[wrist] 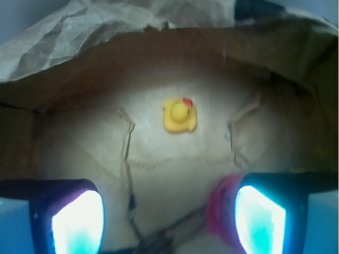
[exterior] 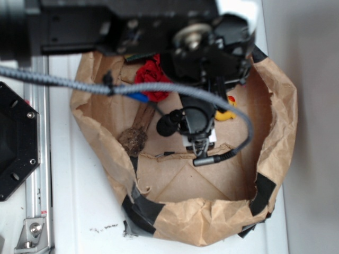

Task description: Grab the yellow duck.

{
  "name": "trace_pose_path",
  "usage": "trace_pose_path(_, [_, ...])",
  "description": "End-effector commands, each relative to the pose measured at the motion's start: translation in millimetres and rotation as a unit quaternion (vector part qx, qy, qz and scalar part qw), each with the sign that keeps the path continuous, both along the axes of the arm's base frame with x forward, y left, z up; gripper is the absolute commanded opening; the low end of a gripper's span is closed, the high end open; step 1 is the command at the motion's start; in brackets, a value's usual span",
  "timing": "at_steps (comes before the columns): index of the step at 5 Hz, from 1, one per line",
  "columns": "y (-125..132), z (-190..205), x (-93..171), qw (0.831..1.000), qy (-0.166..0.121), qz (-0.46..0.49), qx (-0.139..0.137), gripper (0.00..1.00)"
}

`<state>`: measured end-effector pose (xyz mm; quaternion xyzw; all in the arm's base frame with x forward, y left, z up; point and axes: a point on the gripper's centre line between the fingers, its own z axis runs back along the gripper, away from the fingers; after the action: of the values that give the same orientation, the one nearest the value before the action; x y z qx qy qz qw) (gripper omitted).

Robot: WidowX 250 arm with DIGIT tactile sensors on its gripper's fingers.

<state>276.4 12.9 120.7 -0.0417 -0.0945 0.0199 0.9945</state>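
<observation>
- Glowing pale blue-white in your wrist view, the two fingers [wrist: 79,225] stand wide apart at the bottom corners; nothing sits between them and they touch nothing you can see.
- Your gripper [wrist: 169,222] hangs over the bag's floor, with the yellow duck [wrist: 180,116] ahead of it, near the middle of the gap but well apart from the fingertips.
- The duck sits upright on the brown paper; its head is turned so the red-orange beak points up and slightly right in the wrist view. Its body looks nearly round from here, so you cannot tell its long axis.
- A pink-red blur, the red flower [wrist: 222,209], lies just beside the inner edge of the right-hand finger.
- From the outside view, only a bit of the duck [exterior: 226,113] shows past the black arm [exterior: 201,58], near the bag's right wall.
- The flower [exterior: 152,78] and a brown brush [exterior: 136,132] lie to the left inside the brown paper bag [exterior: 275,137], which stands on a white table [exterior: 79,211].
</observation>
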Motion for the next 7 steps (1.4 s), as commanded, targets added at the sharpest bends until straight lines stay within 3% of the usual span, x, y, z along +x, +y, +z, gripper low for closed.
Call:
trace_pose_path(1, [16.1, -38.0, 22.5, 0.998, -0.035, -0.039, 0.031, 1.0])
trace_pose_path(3, [30.2, -67.0, 45.1, 0.998, -0.004, -0.047, 0.031, 1.0])
trace_pose_path(6, [33.8, -59.1, 54.6, 0.998, -0.013, -0.041, 0.054, 1.0])
trace_pose_path(7, [32.3, -75.0, 60.9, 0.997, 0.004, -0.04, 0.062, 1.0])
